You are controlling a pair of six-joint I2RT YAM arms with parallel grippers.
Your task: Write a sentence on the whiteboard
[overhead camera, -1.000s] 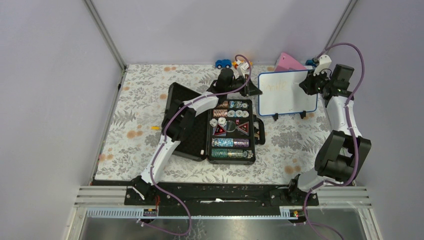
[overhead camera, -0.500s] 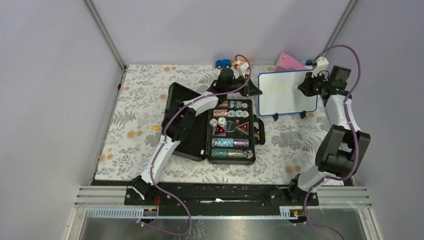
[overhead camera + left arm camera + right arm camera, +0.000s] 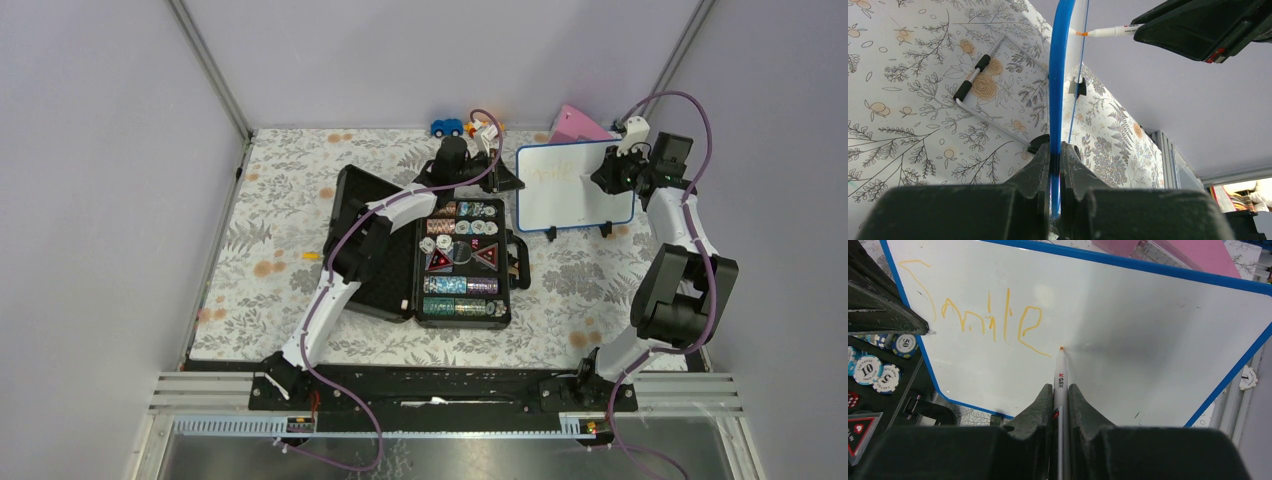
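Standing on its little black feet at the far right of the floral-patterned surface (image 3: 290, 190), the small white whiteboard with a thin blue frame (image 3: 570, 205) is pinched at its left edge by the left gripper (image 3: 1055, 155), jaws closed tight on the frame and unmoved over the last second. The right gripper (image 3: 1060, 390), clamped narrowly around a slim white marker with an orange tip (image 3: 1060, 372), has moved a little down the board since a second ago. Its tip now meets the board face just beside the tail of the pale orange handwritten word "Smile" (image 3: 993, 320).
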